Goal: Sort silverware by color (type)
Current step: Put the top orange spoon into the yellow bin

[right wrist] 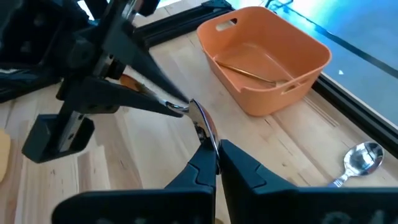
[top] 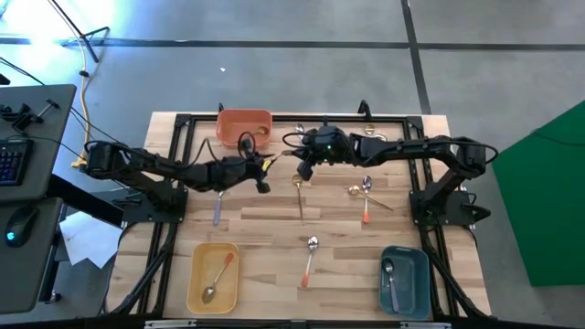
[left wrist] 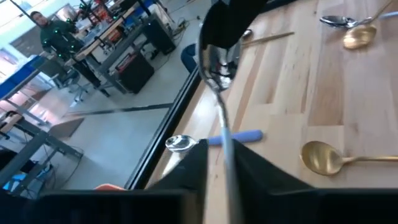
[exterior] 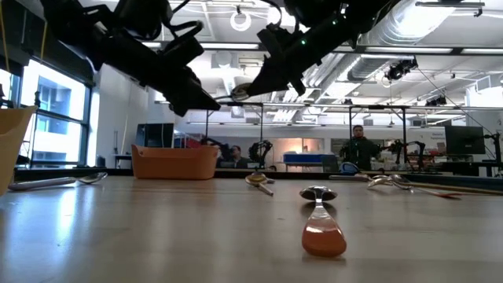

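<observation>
A silver spoon hangs in the air over the table's far middle, between my two grippers. My left gripper reaches in from the table's left and is closing on the spoon's stem; a bit of orange shows behind its fingers in the right wrist view. My right gripper reaches in from the right and is shut on the spoon's bowl. In the high view the two grippers nearly meet, in front of the orange-red bin. My left gripper is closing on the spoon's thin stem between its two fingers. It comes nearly level from the table's left, and the stem runs back along the fingers. The spoon is clear of the table. My right gripper pinches the spoon's bowl at its fingertips. It comes from the table's right, slanting down.
The orange-red bin holds a gold spoon. A yellow bin and a teal bin at the near edge hold one spoon each. Loose spoons lie on the wood: purple-handled, gold, orange-handled.
</observation>
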